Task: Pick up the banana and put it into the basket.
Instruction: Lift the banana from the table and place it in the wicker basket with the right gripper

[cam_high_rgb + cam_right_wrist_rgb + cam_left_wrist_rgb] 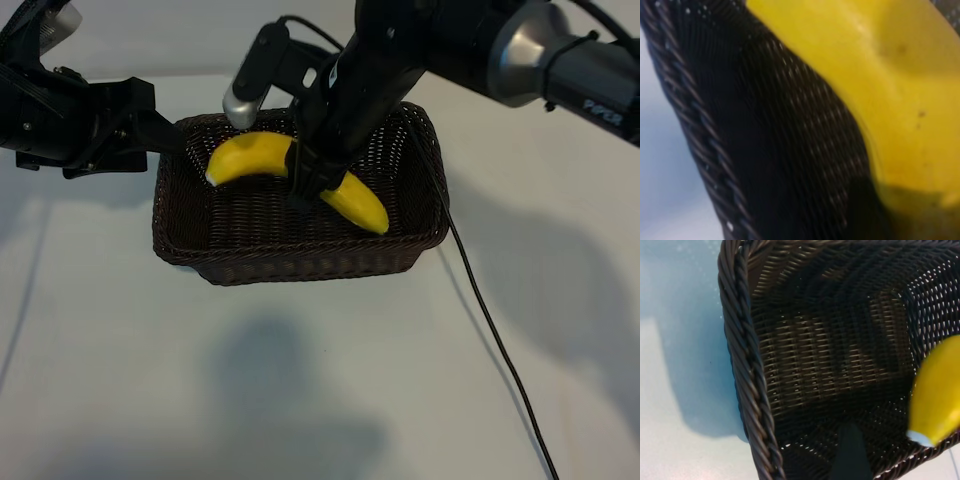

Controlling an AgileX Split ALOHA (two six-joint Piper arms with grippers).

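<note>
White surface [120, 380] under everything, one black cable [500, 340] trailing across it. We see the right gripper [305, 185] with jaws clamped on the banana [250, 155] near its middle, inside the wicker basket [300, 262]. Banana is still held up near rim level, one end toward the left wall, the other toward the right; it doesn't touch the basket floor yet. Left gripper [165, 135] rests at the basket's left rim, jaws apart, holding nothing we can see. We judge the step as the release: lower until the banana rests on the weave, then part the jaws and lift straight up, clear of the rim. Left arm should keep steady.
</note>
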